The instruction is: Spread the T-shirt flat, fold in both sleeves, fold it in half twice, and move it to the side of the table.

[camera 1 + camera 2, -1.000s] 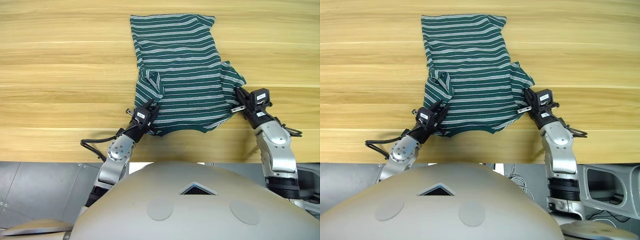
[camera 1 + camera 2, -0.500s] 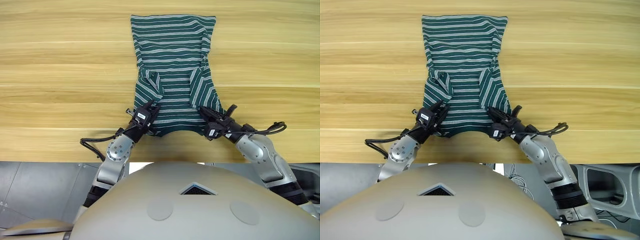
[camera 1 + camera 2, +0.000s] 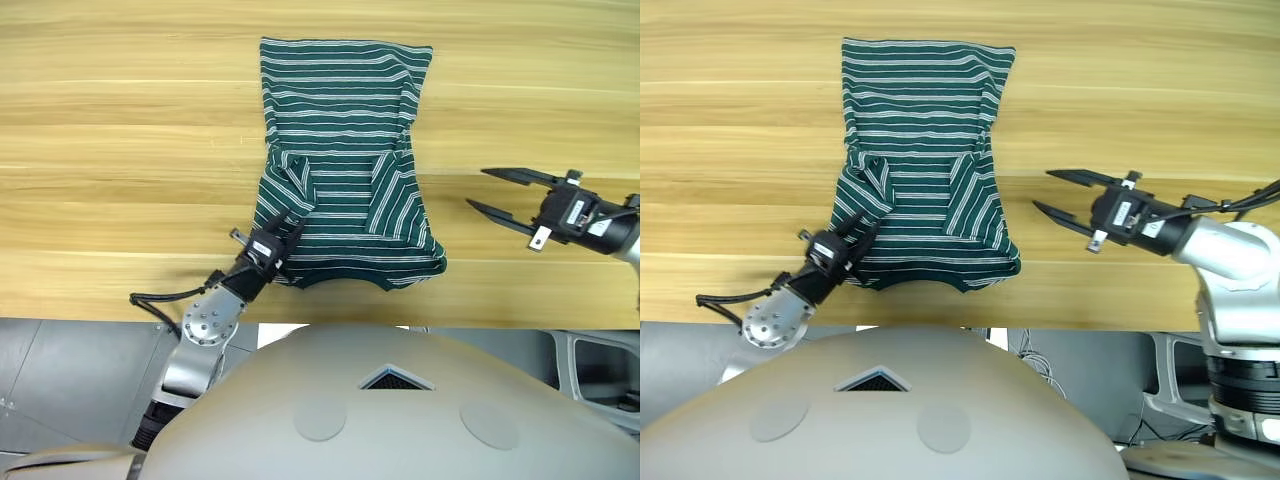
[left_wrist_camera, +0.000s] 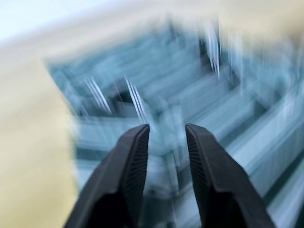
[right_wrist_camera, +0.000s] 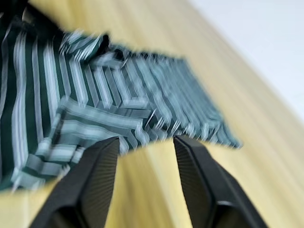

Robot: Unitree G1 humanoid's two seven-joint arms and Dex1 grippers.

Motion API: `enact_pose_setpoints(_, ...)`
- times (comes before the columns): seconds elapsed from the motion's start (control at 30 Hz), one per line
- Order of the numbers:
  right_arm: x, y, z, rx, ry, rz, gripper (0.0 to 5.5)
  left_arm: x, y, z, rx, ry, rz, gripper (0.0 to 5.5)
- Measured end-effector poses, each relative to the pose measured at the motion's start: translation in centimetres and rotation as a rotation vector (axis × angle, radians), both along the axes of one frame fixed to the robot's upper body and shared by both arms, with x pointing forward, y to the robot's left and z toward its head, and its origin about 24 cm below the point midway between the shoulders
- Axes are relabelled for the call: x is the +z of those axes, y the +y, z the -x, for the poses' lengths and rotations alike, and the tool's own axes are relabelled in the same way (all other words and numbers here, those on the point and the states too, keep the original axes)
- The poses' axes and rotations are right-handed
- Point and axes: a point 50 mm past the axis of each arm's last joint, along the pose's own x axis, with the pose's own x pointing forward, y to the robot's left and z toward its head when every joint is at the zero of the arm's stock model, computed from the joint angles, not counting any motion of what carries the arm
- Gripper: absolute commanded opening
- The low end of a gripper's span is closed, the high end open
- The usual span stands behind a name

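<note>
1. the t-shirt (image 3: 345,120) lies near the middle of the table (image 3: 120,150), its length running from 12 to 6 o'clock. both sleeves are already turned in over the body.
2. the left sleeve (image 3: 295,180) looks bunched, not flat, and the right sleeve (image 3: 397,190) lies at a slant. a half fold laid over them may trap lumps and come out crooked.
3. the left gripper (image 3: 275,238) sits on the shoulder at the shirt's 7 o'clock corner. its fingers (image 4: 133,156) are parted by a narrow gap with nothing clearly pinched. if it closes here it may catch only the top layer, or slip off, and that corner would lag in the fold.
4. the right gripper (image 3: 478,189) hangs at 3 o'clock of the shirt, well apart from it, spread wide and empty. on its way to the 5 o'clock corner, a low finger could plough into the shoulder and flip the right sleeve open.
5. if only one arm lifts, or the two lift unevenly, the cloth would skew.
6. the neckline lies close to the table's 6 o'clock edge, so a tug that way could drag the cloth over it.
</note>
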Motion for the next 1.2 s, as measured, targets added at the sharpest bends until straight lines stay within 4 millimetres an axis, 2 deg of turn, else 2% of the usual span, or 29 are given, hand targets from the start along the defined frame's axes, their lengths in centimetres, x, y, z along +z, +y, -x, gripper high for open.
enact_pose_setpoints(0.03,-0.4,-1.0,0.2,0.004,0.031,0.042,2.89,2.6,0.6,-0.4,-0.010,-0.096,0.100,2.03)
enact_pose_setpoints(0.07,-0.9,-2.0,0.4,0.000,0.054,0.098,3.06,4.7,2.1,-0.4,-0.034,-0.195,0.101,2.19)
enact_pose_setpoints(0.1,-1.4,-2.6,0.8,0.004,0.075,0.152,3.33,5.8,4.2,-0.2,-0.059,-0.254,-0.002,2.44)
enact_pose_setpoints(0.17,-2.0,-2.6,1.6,0.043,0.109,0.199,3.72,5.4,8.7,0.7,-0.136,-0.195,-0.266,2.80)
enact_pose_setpoints(0.2,-2.7,-2.2,2.4,0.079,0.152,0.209,3.95,4.5,12.4,2.1,-0.173,-0.048,-0.428,3.02)
enact_pose_setpoints(0.23,-3.1,-1.8,3.0,0.116,0.179,0.215,4.08,4.4,15.2,3.3,-0.179,0.050,-0.521,3.15)
enact_pose_setpoints(0.27,-3.4,-1.3,3.5,0.156,0.198,0.215,4.20,4.8,17.2,4.2,-0.184,0.098,-0.584,3.26)
enact_pose_setpoints(0.33,-3.9,-0.3,4.0,0.225,0.227,0.226,4.55,4.4,19.2,5.3,-0.246,0.198,-0.706,3.53)
enact_pose_setpoints(0.4,-4.1,0.4,4.0,0.274,0.223,0.219,4.55,2.9,19.3,6.2,-0.356,0.305,-0.866,3.53)
enact_pose_setpoints(0.47,-4.2,1.1,3.6,0.321,0.197,0.221,4.55,2.2,17.6,6.3,-0.483,0.312,-0.935,3.53)
enact_pose_setpoints(0.53,-4.5,1.8,3.3,0.345,0.161,0.244,4.55,1.8,16.0,5.3,-0.563,0.256,-0.962,3.53)
enact_pose_setpoints(0.67,-4.9,4.0,1.4,0.392,-0.003,0.252,4.55,-0.2,12.7,2.9,-0.670,0.085,-0.986,3.53)
enact_pose_setpoints(0.87,-5.2,5.1,1.0,0.417,-0.060,0.239,4.55,-1.2,11.4,0.8,-0.720,-0.052,-1.025,3.53)
enact_pose_setpoints(0.97,-5.3,5.6,1.2,0.425,-0.059,0.224,4.16,-1.5,10.2,-0.1,-0.760,-0.127,-1.015,3.53)
enact_pose_setpoints(1.2,-5.7,6.0,1.4,0.424,-0.045,0.226,2.85,-2.4,8.6,-0.6,-0.802,-0.196,-0.959,3.53)
